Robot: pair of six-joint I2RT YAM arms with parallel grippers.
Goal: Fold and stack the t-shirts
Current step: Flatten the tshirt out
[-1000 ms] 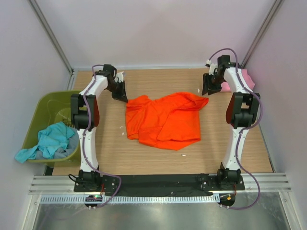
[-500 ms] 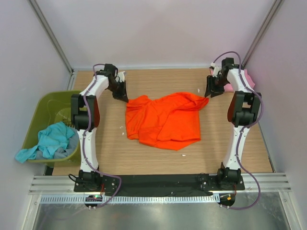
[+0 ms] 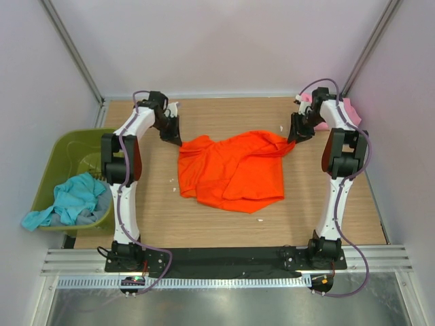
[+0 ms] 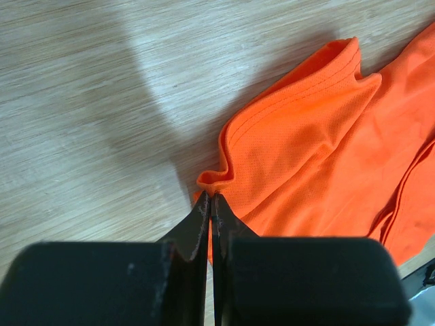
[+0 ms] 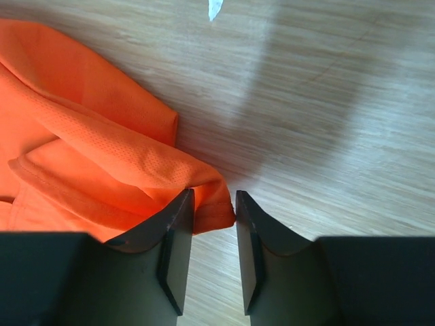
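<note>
Orange t-shirt rumpled and partly doubled over itself in the middle of the table, between the two arms, its far edge drawn out toward both tools.

Left tool down at the shirt's far-left corner, fingers pressed flat together with no gap showing. Closed on the hem corner, by the look of the wrist view — cloth puckered into a small fold right at the fingertips, stitched hem running away to the right, more orange showing just behind the right-hand finger. Bare wood to the left of the tips.

Right tool low at the shirt's far-right corner, fingers apart with a slot between them — open, gripping nothing. Tip of the folded orange corner against the inner face of one finger and reaching right across the slot; other finger right at the cloth's end, touching or almost touching it. Rest of the shirt trailing off to the first finger's side. Small white scrap on the wood beyond the tool, apart from the shirt.

Teal t-shirt heaped in the olive-green tub off the table's left edge, one end drooping over the rim, well apart from both tools. Pink t-shirt bunched at the far-right corner of the table, behind the right arm, near the right tool but not touching it.
</note>
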